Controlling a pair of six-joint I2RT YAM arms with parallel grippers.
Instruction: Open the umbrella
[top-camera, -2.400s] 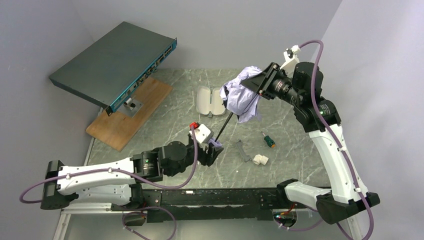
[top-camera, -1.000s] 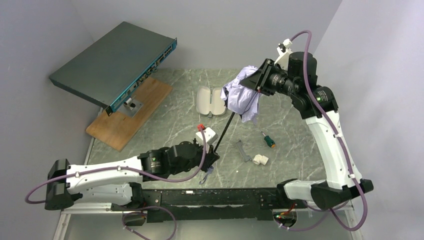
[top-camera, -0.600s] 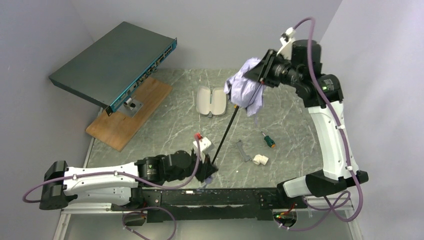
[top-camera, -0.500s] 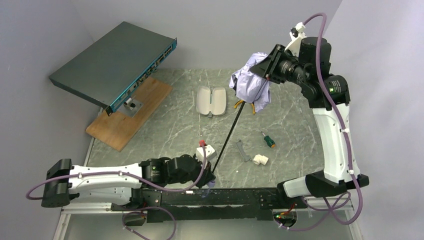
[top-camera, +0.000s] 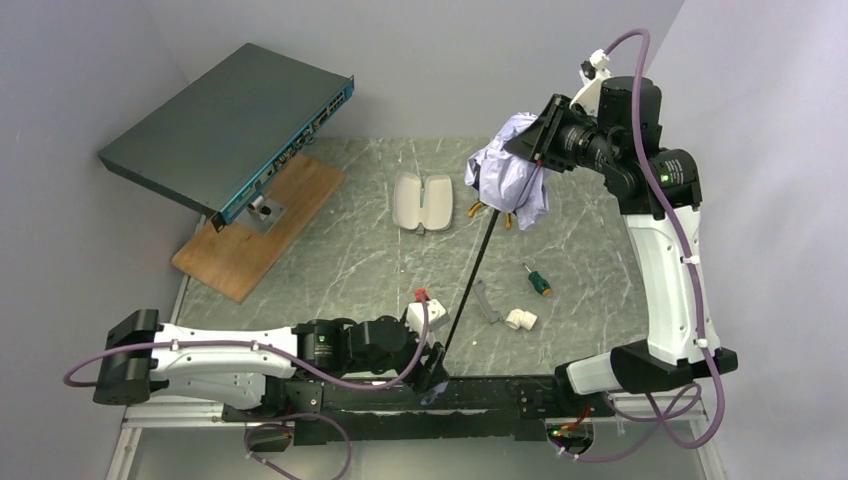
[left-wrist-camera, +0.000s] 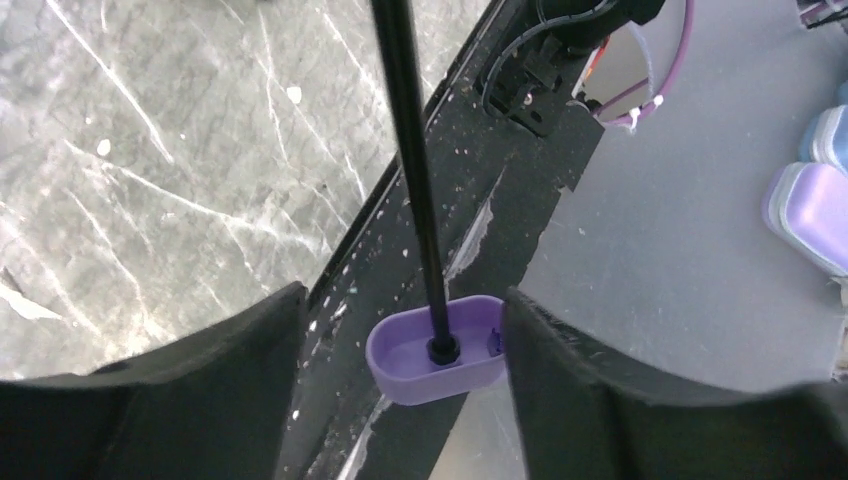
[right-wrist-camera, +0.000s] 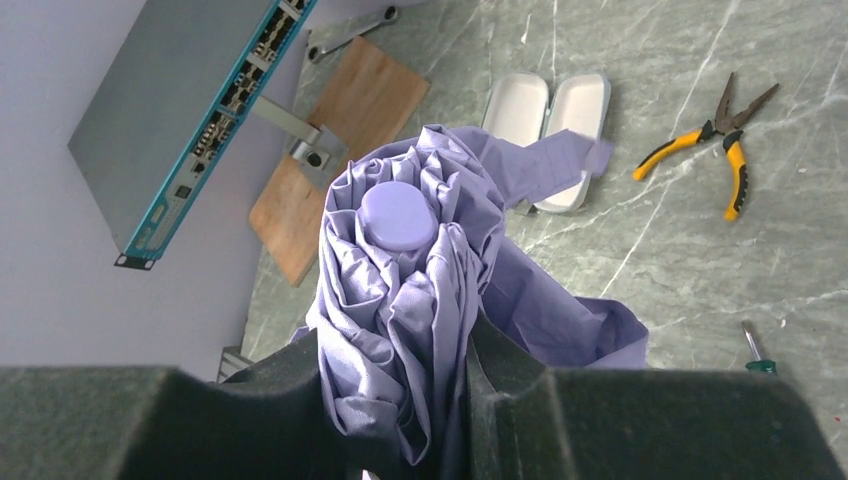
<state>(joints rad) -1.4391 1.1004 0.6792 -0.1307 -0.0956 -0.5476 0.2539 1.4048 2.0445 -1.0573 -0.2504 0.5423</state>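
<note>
The umbrella's lavender canopy (top-camera: 508, 182) hangs bunched and folded in the air at the back right, its round cap (right-wrist-camera: 398, 215) facing the right wrist camera. My right gripper (top-camera: 532, 150) is shut on the bunched fabric (right-wrist-camera: 395, 340). A thin black shaft (top-camera: 468, 285) runs straight down from the canopy to the near edge. My left gripper (top-camera: 436, 366) is opening around the small lavender handle (left-wrist-camera: 437, 350) over the black base rail. The handle touches the right finger, and a gap shows at the left finger. The strap and wrist loop are hidden.
An open beige clamshell case (top-camera: 423, 203) lies left of the canopy, and yellow-handled pliers (right-wrist-camera: 715, 150) lie under the canopy. A screwdriver (top-camera: 538, 280), a grey wrench (top-camera: 485, 300) and a white pipe fitting (top-camera: 520, 318) lie right of the shaft. A network switch (top-camera: 230, 125) stands on a wooden board (top-camera: 255, 235) at back left.
My left gripper has pulled the handle back to the near rail and the shaft has lengthened. My right gripper has carried the canopy a little to the right, uncovering part of the pliers.
</note>
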